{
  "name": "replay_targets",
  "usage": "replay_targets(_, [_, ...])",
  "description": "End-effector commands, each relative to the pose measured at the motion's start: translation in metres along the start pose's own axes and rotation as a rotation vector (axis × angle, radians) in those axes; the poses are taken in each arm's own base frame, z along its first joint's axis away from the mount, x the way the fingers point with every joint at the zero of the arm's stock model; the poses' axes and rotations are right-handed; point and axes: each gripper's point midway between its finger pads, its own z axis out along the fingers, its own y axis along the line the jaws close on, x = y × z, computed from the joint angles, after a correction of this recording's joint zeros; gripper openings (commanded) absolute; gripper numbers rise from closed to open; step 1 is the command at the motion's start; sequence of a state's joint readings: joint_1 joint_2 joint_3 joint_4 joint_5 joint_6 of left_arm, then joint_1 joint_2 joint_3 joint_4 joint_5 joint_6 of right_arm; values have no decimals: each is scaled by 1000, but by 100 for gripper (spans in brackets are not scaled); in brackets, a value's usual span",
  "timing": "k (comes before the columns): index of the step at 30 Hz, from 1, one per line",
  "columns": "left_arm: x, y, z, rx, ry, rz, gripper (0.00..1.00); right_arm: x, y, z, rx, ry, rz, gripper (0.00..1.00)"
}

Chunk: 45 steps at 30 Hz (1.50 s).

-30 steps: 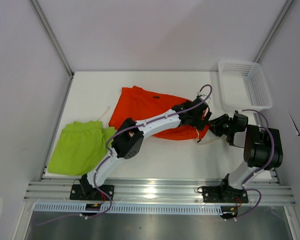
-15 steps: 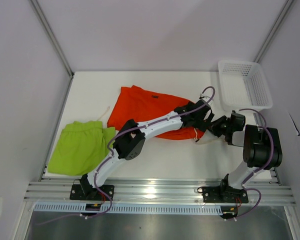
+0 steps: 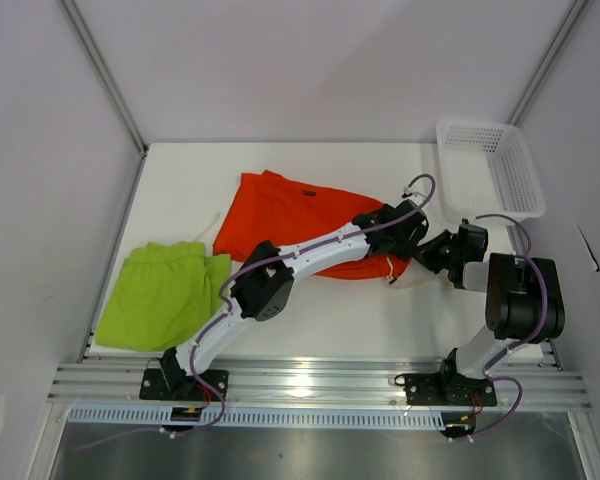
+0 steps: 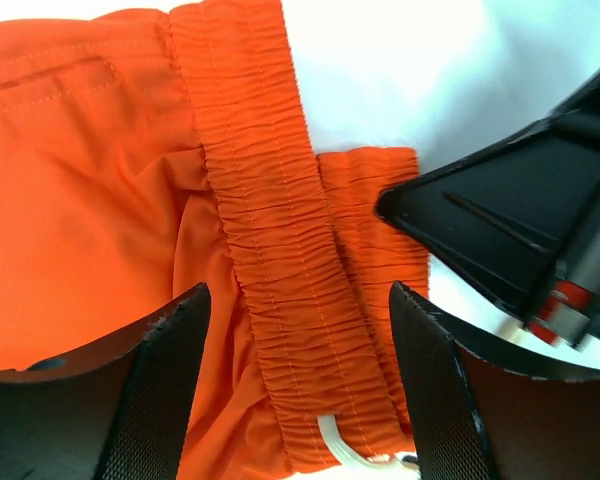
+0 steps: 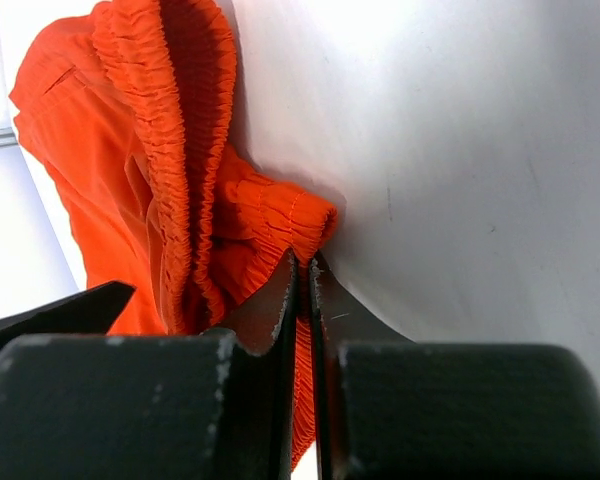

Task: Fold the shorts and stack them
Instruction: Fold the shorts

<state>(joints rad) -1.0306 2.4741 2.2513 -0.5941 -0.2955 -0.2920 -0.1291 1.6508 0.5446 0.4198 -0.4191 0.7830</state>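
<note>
The orange-red shorts (image 3: 290,215) lie spread in the middle of the table. My left gripper (image 3: 408,232) is open over their right end, its jaws straddling the elastic waistband (image 4: 280,250) and the pale drawstring (image 4: 345,450). My right gripper (image 3: 427,250) is shut on the waistband's corner (image 5: 305,222), seen pinched between its jaws. The right gripper's dark finger also shows in the left wrist view (image 4: 500,225). The lime green shorts (image 3: 165,293) lie folded at the near left.
A white mesh basket (image 3: 488,170) stands at the far right corner. The metal rail (image 3: 310,380) runs along the table's near edge. Grey walls close in on both sides.
My left gripper has moved a little to the right over the waistband. My right gripper has closed on the orange fabric, staying almost in place.
</note>
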Motion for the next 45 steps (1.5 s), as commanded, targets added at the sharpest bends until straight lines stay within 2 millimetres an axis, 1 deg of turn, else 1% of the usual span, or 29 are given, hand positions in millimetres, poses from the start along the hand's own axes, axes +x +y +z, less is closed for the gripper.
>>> replay_targets(1, [4,1,2,-30,-1,48,74,-10,8,-4,9,-41,-50,3])
replay_targets(4, [4,1,2,-52,-11,69,75,-11,9,-6,19,-53,-57,3])
replay_targets(7, [0,1,2,-66,-29,80,74,-12,11,-8,17,-62,-59,2])
replay_targets(9, [4,0,6,-77,-26,93,73,-12,12,-9,18,-66,-61,2])
replay_targets(10, [4,-1,7,-74,-28,92,70,-12,14,-9,15,-67,-63,2])
replay_targets(11, [9,-3,10,-70,-18,99,69,-11,14,-9,17,-64,-62,1])
replay_targets(14, [13,-9,11,-65,-14,115,67,-12,15,-10,12,-64,-64,1])
replay_targets(18, [15,-11,9,-90,-20,150,65,-12,16,-10,12,-64,-58,0])
replay_targets(21, [16,-10,8,-104,-22,160,54,-12,16,-10,14,-63,-55,0])
replay_targets(22, [15,-9,7,-109,-25,160,42,-12,16,-10,15,-64,-54,0])
replay_targets(23, [17,-8,7,-120,-23,165,35,-13,15,-9,17,-63,-50,0])
replay_targets(24, [15,-9,6,-119,-32,167,28,-13,15,-8,19,-59,-48,0])
replay_targets(25, [13,-9,3,-125,-42,166,17,-12,14,-8,21,-55,-46,0])
replay_targets(26, [13,-7,-2,-151,-49,173,13,-12,14,-7,22,-52,-40,0])
replay_targets(27, [7,-8,-5,-159,-75,181,11,-11,12,-5,21,-44,-35,0])
replay_targets(28, [9,-6,-7,-178,-79,193,10,-11,12,-4,19,-41,-33,0])
replay_targets(29, [-1,-9,-19,-185,-114,192,8,-10,11,-3,19,-37,-28,0])
replay_targets(30, [-3,-7,-22,-207,-133,200,6,-9,10,-2,19,-30,-19,0])
replay_targets(31, [1,-5,-24,-216,-131,209,5,-9,10,-1,17,-29,-15,0])
replay_targets(35, [0,-5,-39,-221,-140,211,3,-11,8,1,21,-23,-1,0])
replay_targets(39, [-1,1,-57,-245,-144,198,2,-10,5,4,29,-11,9,0])
replay_targets(41, [5,1,-61,-229,-140,181,2,-10,4,5,30,-8,9,0])
replay_targets(42, [4,-1,-65,-217,-149,172,2,-10,5,5,29,-9,7,0])
replay_targets(43, [-12,-6,-76,-183,-184,147,2,-10,4,5,30,-8,9,0])
replay_targets(44, [5,-2,-72,-184,-150,163,2,-9,3,5,32,-8,8,0])
replay_targets(45, [4,-4,-75,-171,-153,153,2,-10,4,5,31,-9,9,0])
